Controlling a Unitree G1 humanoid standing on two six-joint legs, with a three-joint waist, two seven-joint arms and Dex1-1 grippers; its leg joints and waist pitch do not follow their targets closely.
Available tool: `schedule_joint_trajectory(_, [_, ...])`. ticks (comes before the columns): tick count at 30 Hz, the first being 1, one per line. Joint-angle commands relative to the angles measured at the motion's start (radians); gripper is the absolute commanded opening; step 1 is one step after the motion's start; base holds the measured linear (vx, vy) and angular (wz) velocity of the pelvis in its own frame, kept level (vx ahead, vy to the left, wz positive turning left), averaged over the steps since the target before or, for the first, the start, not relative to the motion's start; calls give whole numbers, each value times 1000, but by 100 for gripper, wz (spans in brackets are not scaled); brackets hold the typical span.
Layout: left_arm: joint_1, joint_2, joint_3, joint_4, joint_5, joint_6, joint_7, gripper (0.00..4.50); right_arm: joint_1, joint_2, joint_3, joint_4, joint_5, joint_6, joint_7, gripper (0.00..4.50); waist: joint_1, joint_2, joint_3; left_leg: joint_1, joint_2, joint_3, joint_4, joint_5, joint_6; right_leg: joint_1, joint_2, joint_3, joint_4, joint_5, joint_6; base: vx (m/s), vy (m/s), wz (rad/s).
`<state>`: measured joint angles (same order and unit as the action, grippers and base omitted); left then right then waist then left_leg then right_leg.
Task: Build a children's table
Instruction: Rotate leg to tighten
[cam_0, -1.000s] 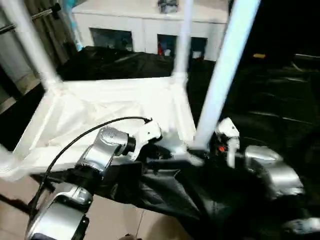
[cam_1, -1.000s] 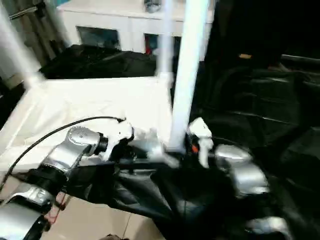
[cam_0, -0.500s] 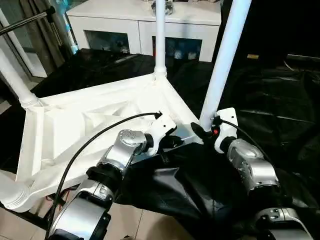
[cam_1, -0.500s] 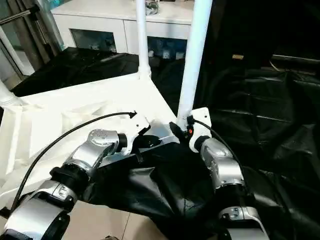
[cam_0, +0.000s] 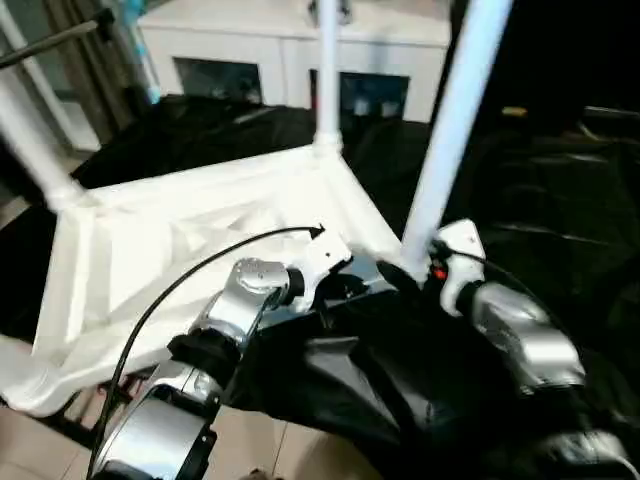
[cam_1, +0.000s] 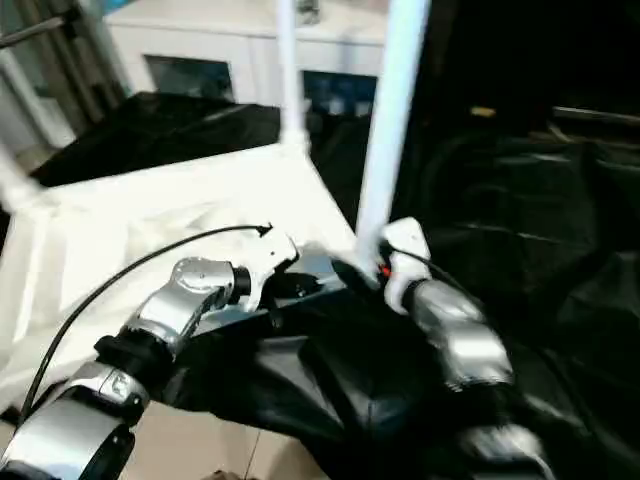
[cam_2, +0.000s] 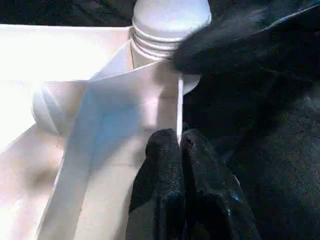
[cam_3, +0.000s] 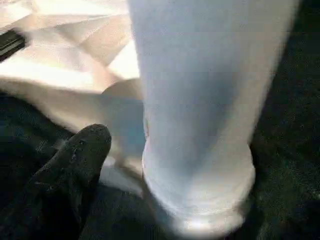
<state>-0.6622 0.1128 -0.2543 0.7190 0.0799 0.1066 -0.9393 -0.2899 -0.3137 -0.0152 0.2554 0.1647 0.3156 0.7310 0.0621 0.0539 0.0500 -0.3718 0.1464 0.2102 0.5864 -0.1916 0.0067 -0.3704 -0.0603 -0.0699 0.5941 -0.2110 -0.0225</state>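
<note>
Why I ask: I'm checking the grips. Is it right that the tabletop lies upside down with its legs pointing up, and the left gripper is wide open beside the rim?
Not quite. The left gripper is not wide open: in the left wrist view its fingers are pinched shut on the thin rim of the tabletop. The rest stands: the tabletop lies upside down, legs pointing up.

Tabletop (cam_0: 180, 240) lies upside down on work table (cam_0: 560, 200), legs (cam_0: 455, 120) standing at its corners; cabinet (cam_0: 290, 50) behind.

White cabinet (cam_0: 300, 40) behind black-draped work table (cam_0: 560, 200); tiled floor (cam_0: 30, 450).
</note>
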Motion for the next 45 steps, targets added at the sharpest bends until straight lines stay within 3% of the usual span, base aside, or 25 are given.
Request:
schedule_joint_trajectory(1, [10,-9,6,-14,-28,-18,13,0,27,-2,53,-83,40,16,85,444,-1,-18,-56,11,104,-54,-66,-157,89,36,-119,64,-75,-129,-218,0,0,0])
schedule_joint_trajectory(4, [18,-7,4,-21,-30,-19,0,0,71,-45,50,-150,37,-19,110,444,0,-18,-55,10,100,-53,-62,-168,93,34,-120,64,-82,-173,-210,0,0,0])
schedule_joint_trajectory(6, [21,-5,1,-24,-29,-19,-7,0,92,-60,26,-193,57,39,95,444,-1,-18,-53,12,99,-55,-64,-183,88,33,-117,63,-87,-228,-196,0,0,0])
schedule_joint_trajectory(11, [22,-5,4,-28,-30,-53,-7,0,133,-47,50,-249,33,36,51,444,-6,-14,-52,15,101,-57,-68,-210,70,27,-115,63,-92,-266,-187,0,0,0])
schedule_joint_trajectory(17, [38,-1,-8,-51,-27,-66,-12,0,134,23,63,-237,9,52,-53,444,-14,-21,-54,9,98,-58,-66,-176,72,30,-118,64,-85,-236,-193,0,0,0])
schedule_joint_trajectory(20, [48,6,-15,-60,-22,-81,-17,0,138,46,71,-254,16,60,-67,444,-22,-19,-57,8,99,-58,-65,-159,80,29,-114,63,-80,-188,-199,0,0,0])
schedule_joint_trajectory(25, [46,10,-16,-55,-19,-89,-19,0,136,44,82,-260,33,82,-45,444,-21,-17,-60,3,97,-54,-58,-120,107,30,-116,62,-70,-103,-221,0,0,0])
schedule_joint_trajectory(45, [47,12,-16,-58,-22,-86,-22,0,136,41,86,-264,37,99,-44,444,-19,-17,-64,3,96,-54,-51,-100,118,34,-114,60,-63,-74,-228,0,0,0])
